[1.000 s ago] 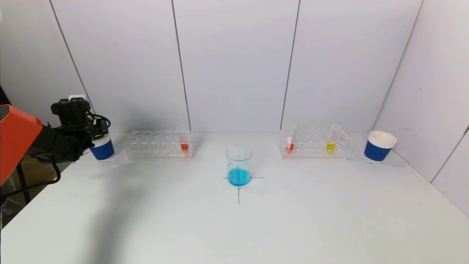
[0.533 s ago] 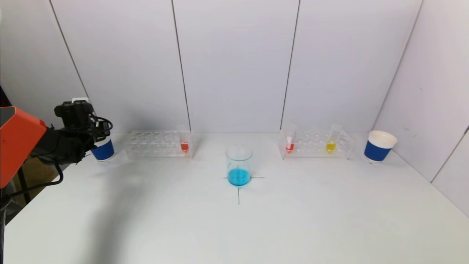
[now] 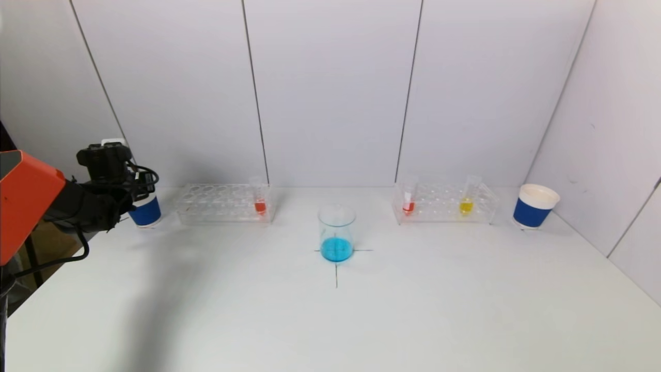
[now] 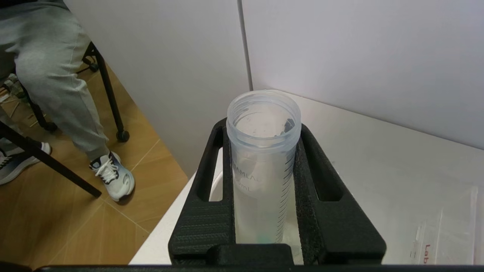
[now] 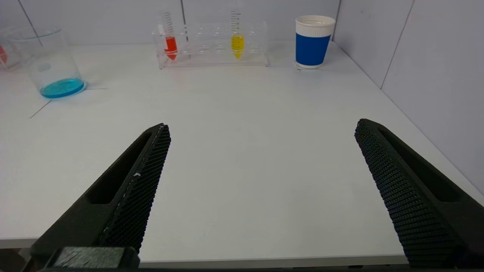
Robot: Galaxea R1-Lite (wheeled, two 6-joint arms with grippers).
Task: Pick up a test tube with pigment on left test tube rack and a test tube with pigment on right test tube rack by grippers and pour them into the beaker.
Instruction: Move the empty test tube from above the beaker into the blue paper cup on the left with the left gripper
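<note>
Left tool [image 4: 264, 211]: clamped on empty test tube [image 4: 262, 151] above blue cup [image 3: 145, 211], far-left bench [image 3: 330, 320] corner.
I lower the tube upright inside the cup rim before releasing. My right tool [image 5: 261, 130] stands wide near the front edge; beaker [image 3: 336, 233] at centre.

White table [image 3: 361, 320], 2 tube racks [image 3: 223, 203], beaker [image 3: 336, 233], 2 cups [image 3: 534, 206]

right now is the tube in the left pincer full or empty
Empty: the tube clamped in the left pincer shows clear walls, no coloured pigment.
</note>
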